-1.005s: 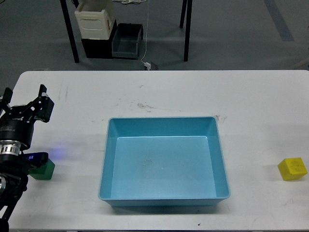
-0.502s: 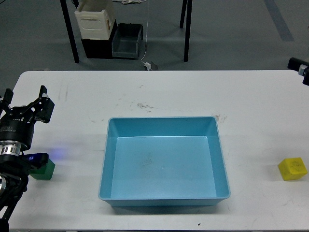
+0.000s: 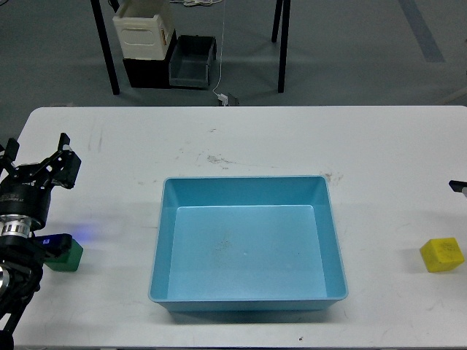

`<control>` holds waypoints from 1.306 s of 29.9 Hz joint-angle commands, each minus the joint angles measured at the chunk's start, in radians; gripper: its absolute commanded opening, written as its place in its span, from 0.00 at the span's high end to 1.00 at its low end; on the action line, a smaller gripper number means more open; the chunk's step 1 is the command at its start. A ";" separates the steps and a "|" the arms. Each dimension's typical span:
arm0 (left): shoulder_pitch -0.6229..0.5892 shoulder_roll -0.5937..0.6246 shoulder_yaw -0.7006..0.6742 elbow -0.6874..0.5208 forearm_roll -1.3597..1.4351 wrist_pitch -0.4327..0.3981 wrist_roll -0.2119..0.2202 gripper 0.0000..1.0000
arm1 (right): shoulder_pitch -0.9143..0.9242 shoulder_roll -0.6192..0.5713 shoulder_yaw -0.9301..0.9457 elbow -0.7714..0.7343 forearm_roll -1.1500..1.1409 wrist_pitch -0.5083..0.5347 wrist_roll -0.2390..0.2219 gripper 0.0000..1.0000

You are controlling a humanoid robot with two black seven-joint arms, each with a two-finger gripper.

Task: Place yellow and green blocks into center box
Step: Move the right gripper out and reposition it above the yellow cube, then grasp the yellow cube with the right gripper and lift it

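A white worktop (image 3: 248,138) carries a blue box (image 3: 248,248) at its centre; the box is open-topped and holds nothing; a green block (image 3: 66,257) sits on the worktop near the left edge, well apart from the box; a yellow block (image 3: 442,254) sits near the right edge, also well apart from the box, upright with one face toward the camera.

The left arm comes in at the lower left; its left gripper (image 3: 33,162) is above the worktop, beyond the green block and clear of it; its jaws stand wide, the two fingers plainly spread, holding nothing; part of the arm's dark body overlaps the far-left corner of the green block, and a small blue glow shows on the worktop just beside it.

At the right edge only a dark sliver of the right gripper (image 3: 458,187) shows, above the yellow block and apart from it; I cannot tell how its jaws stand.

Beyond the worktop, on the grey floor, a white crate (image 3: 144,33) rests on a black bin (image 3: 191,62).
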 commanded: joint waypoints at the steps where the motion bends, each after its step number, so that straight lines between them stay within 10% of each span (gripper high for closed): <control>1: 0.000 -0.002 0.001 0.010 0.000 -0.001 0.000 0.00 | 0.001 0.007 -0.045 0.011 -0.003 0.058 0.000 0.00; 39: -0.014 -0.021 0.000 0.049 0.000 -0.001 0.000 0.00 | 0.028 0.254 -0.282 -0.134 -0.003 0.220 0.000 0.01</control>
